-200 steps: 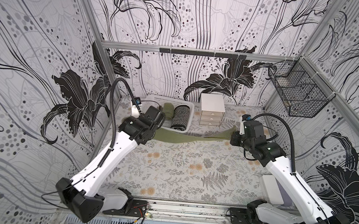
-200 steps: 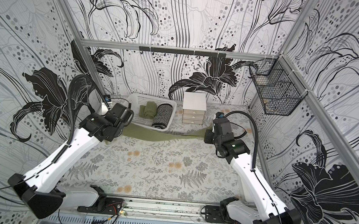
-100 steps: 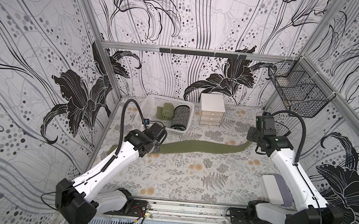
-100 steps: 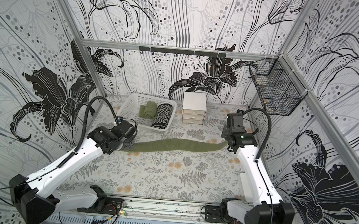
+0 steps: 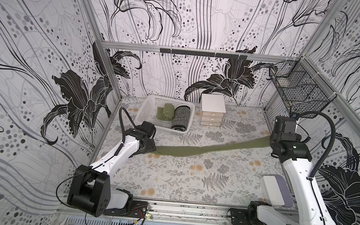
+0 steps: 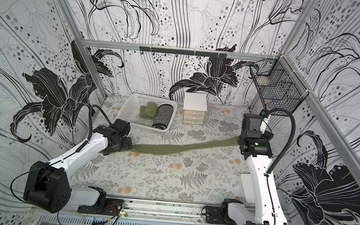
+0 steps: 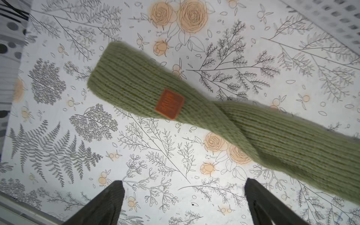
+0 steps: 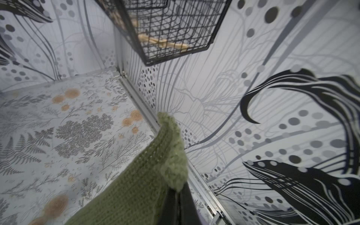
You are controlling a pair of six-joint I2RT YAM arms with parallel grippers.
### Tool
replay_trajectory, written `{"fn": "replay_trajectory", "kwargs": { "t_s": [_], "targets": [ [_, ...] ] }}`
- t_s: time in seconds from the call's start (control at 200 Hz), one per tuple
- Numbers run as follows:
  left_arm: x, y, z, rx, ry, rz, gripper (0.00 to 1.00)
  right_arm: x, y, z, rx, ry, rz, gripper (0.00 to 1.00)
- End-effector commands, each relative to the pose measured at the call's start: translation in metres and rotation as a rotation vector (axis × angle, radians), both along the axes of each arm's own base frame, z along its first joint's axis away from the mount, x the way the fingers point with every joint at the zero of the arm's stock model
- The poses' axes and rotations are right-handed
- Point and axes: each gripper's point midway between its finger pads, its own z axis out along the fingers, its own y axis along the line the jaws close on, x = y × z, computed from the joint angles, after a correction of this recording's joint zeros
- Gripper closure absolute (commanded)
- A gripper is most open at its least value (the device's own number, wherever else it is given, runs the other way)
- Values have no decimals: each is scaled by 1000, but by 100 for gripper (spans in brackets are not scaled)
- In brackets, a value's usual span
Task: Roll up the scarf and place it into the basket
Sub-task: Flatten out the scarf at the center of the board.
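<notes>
Front half of the worktop (image 5: 179, 179) is open. Green scarf (image 5: 204, 149) stretches across the middle, nearly edge to edge. White basket (image 5: 146, 112) and drawer unit (image 5: 213, 110) block the back edge. Wire mesh basket (image 5: 296, 92) overhangs the back-right corner.

Booth papered in black-and-white lilies, with a floral tabletop (image 5: 182, 175).
A small white three-drawer unit (image 5: 213, 110) stands against the back wall. A black wire basket (image 5: 296, 92) hangs high on the right wall, something pale inside it. A white pad (image 5: 272, 190) lies front right.
</notes>
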Motion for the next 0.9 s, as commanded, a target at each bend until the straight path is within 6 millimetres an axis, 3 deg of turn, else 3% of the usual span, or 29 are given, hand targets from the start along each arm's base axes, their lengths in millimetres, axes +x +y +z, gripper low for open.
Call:
{"fn": "replay_trajectory", "kwargs": {
  "t_s": [0.0, 0.075, 0.16, 0.355, 0.556, 0.746, 0.891],
  "targets": [
    [15, 3, -7, -40, -34, 55, 1, -22, -24, 12, -102, 41, -119, 100],
    [20, 10, -11, -34, -31, 87, 1, -31, -36, 13, -76, 21, -151, 100],
    [30, 11, -17, -40, -30, 109, 1, -21, -27, 7, -2, 0, -82, 100],
    [66, 13, -34, -75, -59, 171, 1, -6, -7, -28, 121, 38, 28, 100],
    [107, 1, -42, -126, -141, 137, 6, -4, 6, -38, 179, 40, 91, 100],
    [115, -5, -57, -143, -106, 130, 24, -1, 10, -39, 196, 36, 113, 100],
    [116, -13, -68, -140, -99, 107, 28, 1, 11, -41, 206, 35, 120, 100]
  ]
}}
